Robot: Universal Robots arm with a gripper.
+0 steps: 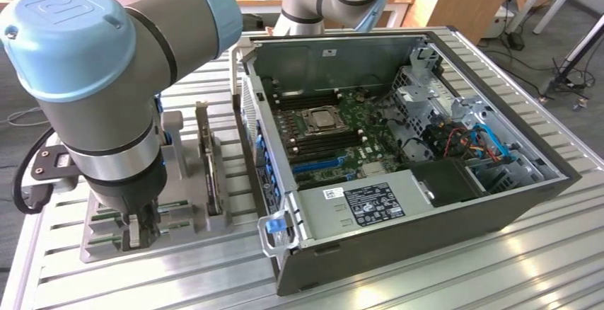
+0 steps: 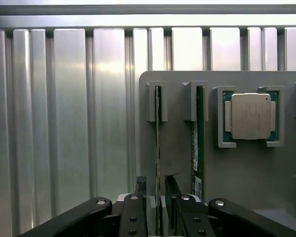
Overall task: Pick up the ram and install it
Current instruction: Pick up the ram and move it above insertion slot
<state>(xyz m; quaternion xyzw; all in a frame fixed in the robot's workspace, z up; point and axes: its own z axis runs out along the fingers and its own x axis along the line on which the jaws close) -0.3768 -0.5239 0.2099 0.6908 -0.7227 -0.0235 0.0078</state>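
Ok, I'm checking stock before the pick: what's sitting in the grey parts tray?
The grey tray holds the ram standing on edge in a slot, a second ram stick beside it, and a silver CPU in a pocket. The open gripper straddles the ram, covering its near end.

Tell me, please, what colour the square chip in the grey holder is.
The square CPU chip is pale silver with green edges, clearest in the wrist view.
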